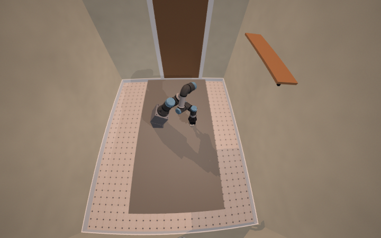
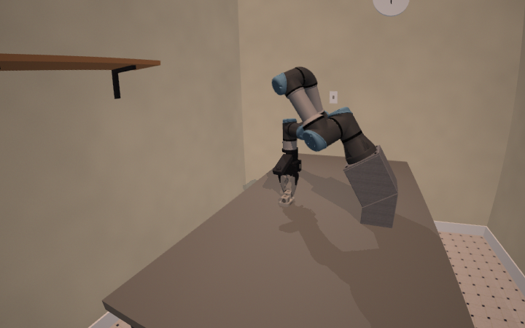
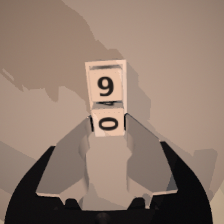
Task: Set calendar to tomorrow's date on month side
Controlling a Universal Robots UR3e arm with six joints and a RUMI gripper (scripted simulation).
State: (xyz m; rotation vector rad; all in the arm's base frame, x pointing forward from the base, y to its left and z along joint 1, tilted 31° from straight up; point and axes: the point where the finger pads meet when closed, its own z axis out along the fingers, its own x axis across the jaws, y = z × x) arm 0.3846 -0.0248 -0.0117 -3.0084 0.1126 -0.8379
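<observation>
Grasping: gripper [image 1: 192, 123] [image 2: 287, 192] [image 3: 108, 115], on cube [image 2: 288, 192] [image 3: 108, 123]. Risk: jamming or tilting, should it catch neighbour cube [image 2: 284, 200] [image 3: 105, 86] or tray [image 2: 285, 205] [image 3: 124, 75].

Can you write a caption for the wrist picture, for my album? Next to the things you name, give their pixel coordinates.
The jaws close on a cube [image 3: 108, 123] showing 0, beside another cube [image 3: 105, 86] showing 9 in the tray [image 3: 124, 82].

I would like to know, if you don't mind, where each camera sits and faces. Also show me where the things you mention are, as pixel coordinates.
Top: high above, facing down at the table [image 1: 174, 182] [image 2: 251, 270]; shows the whole arm [image 1: 182, 98] [image 2: 303, 102].
Exterior: beyond one table end, looking along it; whole arm.
Wrist: on the arm, facing the cubes past the end effector's fingers.
Top and exterior share the shelf [image 1: 271, 58] [image 2: 77, 61].
</observation>
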